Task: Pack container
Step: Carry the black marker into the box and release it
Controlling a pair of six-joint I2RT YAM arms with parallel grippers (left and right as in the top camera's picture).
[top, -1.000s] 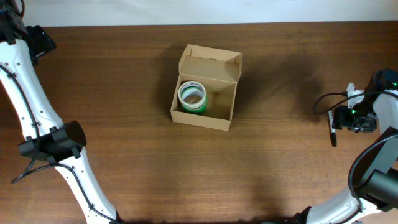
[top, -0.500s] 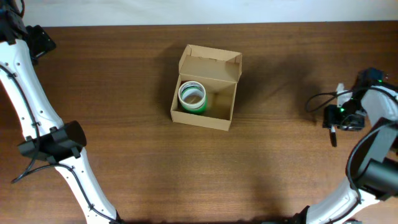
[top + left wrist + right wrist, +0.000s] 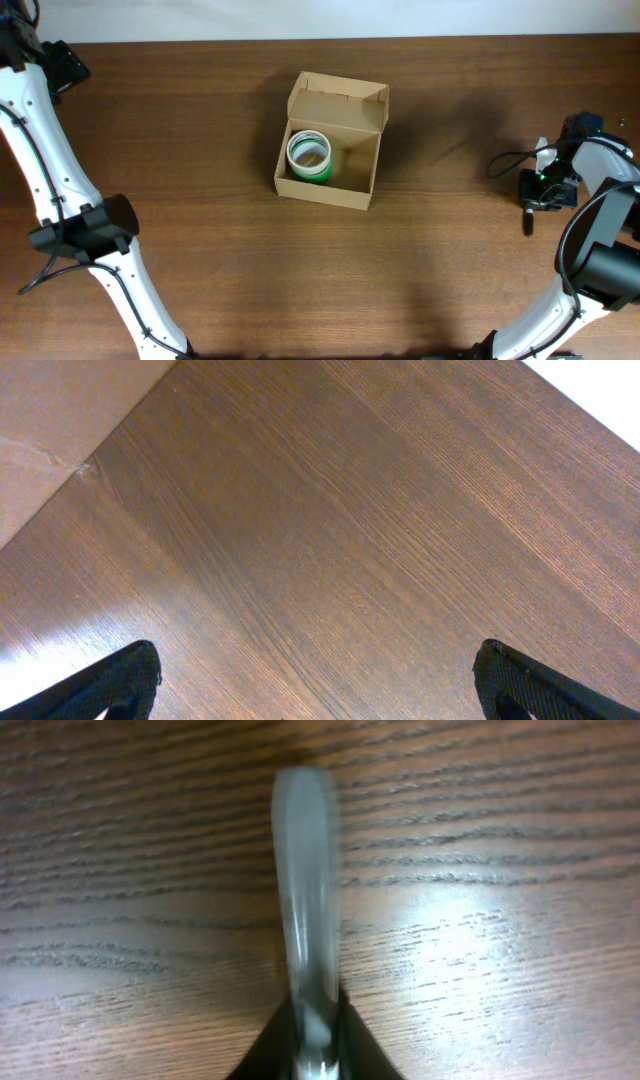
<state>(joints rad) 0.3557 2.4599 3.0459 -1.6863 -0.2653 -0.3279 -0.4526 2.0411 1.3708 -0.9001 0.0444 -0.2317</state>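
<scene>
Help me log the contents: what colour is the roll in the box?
Green with white, the roll shows best in the overhead view.

Tan cardboard container (image 3: 329,155) mid-table, flap lid open, upright.

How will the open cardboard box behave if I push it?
The box likely slides rather than tips: low, wide, flat on the smooth table. Probably light, with only one tape roll inside. Thin walls may flex.

Gripper (image 3: 320,678), seemingly spread, over wooden table (image 3: 350,530)
</scene>
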